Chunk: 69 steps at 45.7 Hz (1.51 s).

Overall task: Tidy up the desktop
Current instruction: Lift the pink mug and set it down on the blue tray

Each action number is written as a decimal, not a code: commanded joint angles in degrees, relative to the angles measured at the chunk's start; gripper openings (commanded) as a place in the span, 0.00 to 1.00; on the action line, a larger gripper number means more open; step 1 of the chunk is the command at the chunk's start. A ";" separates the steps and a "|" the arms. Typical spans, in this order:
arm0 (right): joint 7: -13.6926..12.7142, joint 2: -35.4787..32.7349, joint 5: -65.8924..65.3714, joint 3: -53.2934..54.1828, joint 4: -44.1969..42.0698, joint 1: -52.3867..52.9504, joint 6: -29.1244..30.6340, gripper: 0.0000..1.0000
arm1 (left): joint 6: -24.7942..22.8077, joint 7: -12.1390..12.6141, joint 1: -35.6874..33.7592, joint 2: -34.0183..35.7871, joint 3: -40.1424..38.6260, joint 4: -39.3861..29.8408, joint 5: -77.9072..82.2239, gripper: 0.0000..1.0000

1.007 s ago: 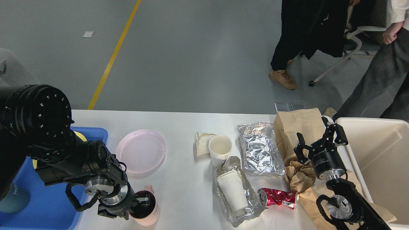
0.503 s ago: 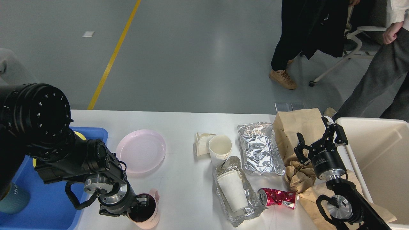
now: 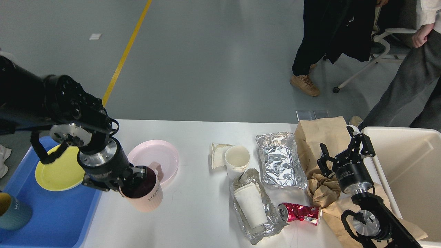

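The white desktop (image 3: 193, 217) carries litter in its right half. My left gripper (image 3: 135, 176) is shut on the rim of a pink mug (image 3: 144, 196) and holds it above the table, just in front of a pink plate (image 3: 156, 156). My right gripper (image 3: 345, 148) stands open over a brown paper bag (image 3: 318, 132), holding nothing. Near it lie a sheet of crumpled foil (image 3: 280, 162), a crushed red can (image 3: 299, 212), an upright paper cup (image 3: 237, 159) and another paper cup (image 3: 250, 205) lying on foil.
A blue tray (image 3: 51, 220) at the left holds a yellow plate (image 3: 57, 170) and a teal cup (image 3: 12, 212). A cream bin (image 3: 410, 165) stands at the right edge. People's legs and a chair are beyond the table.
My left arm has lifted the pink mug off the table's front edge and carried it up and back toward the pink plate, uncovering the yellow plate. The right arm has not moved.
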 commanded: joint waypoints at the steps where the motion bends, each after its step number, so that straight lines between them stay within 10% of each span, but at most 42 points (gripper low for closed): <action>1: 0.00 0.00 0.07 0.00 0.00 0.00 0.01 1.00 | -10.59 -0.27 -12.28 -0.80 1.05 -0.85 -0.49 0.00; 17: 0.00 -0.09 -0.02 0.00 0.00 0.00 0.01 1.00 | -16.32 -0.44 -18.10 0.42 4.47 -0.59 -0.32 0.01; 25: 0.00 -0.09 -0.02 0.00 0.09 0.00 0.01 1.00 | -17.37 -0.44 -13.36 12.10 8.78 4.07 6.08 0.01; 41: 0.00 0.00 -0.02 0.00 0.09 0.00 0.01 1.00 | -17.11 -5.10 15.11 32.50 3.35 28.05 24.54 0.03; 54: 0.00 -0.09 -0.02 0.00 0.09 0.00 -0.08 1.00 | -12.98 -5.19 45.77 35.06 -17.91 46.06 33.25 0.05; 69: 0.00 0.00 0.07 0.00 0.00 0.00 0.00 1.00 | -12.10 -5.36 50.55 35.93 -20.48 48.81 36.15 0.03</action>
